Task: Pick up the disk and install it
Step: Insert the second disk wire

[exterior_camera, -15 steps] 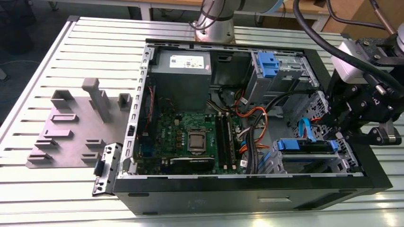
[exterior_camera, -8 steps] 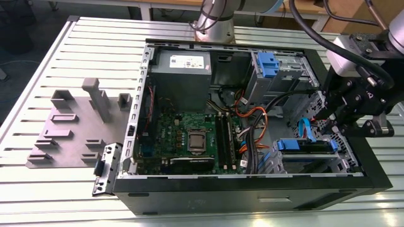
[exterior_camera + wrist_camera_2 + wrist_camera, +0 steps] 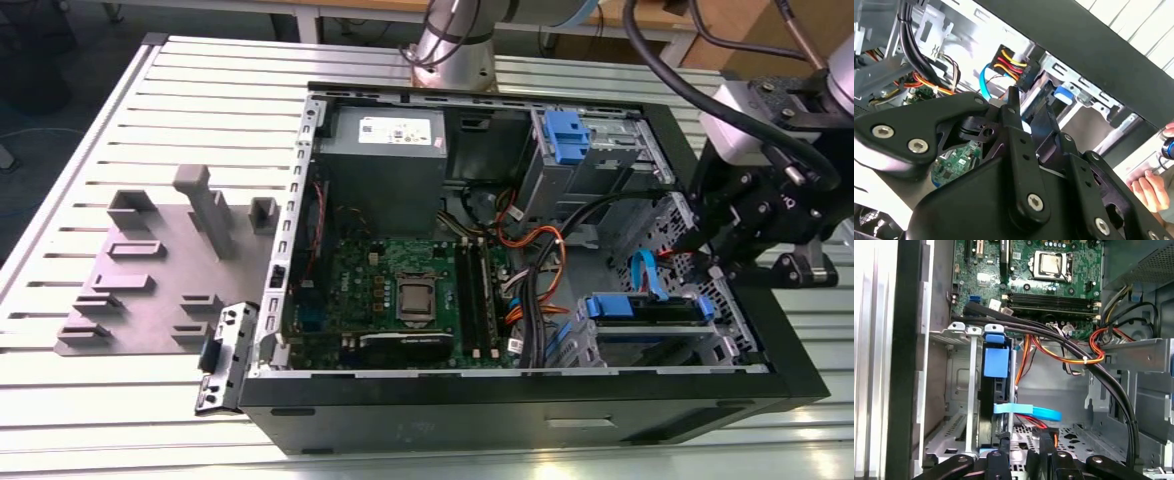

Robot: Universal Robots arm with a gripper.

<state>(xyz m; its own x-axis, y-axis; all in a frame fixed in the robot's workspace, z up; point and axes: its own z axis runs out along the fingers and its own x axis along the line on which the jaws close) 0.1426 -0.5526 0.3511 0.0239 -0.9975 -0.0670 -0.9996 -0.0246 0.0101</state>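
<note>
Hovering: my black gripper (image 3: 1021, 454); it is part open and empty.
Location: blue-railed metal disk (image 3: 995, 362) slotted in grey metal cage (image 3: 972, 390), near the gripper.
Risk: flat blue cable (image 3: 1030, 412) crossing it could snag.

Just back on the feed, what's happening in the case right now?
The arm's end effector hangs over the drive cage at the exterior view's right end of the open computer case. The disk, with its blue tab, appears to sit in that cage, beside a blue cable. A person's hand is just outside the case wall.
</note>
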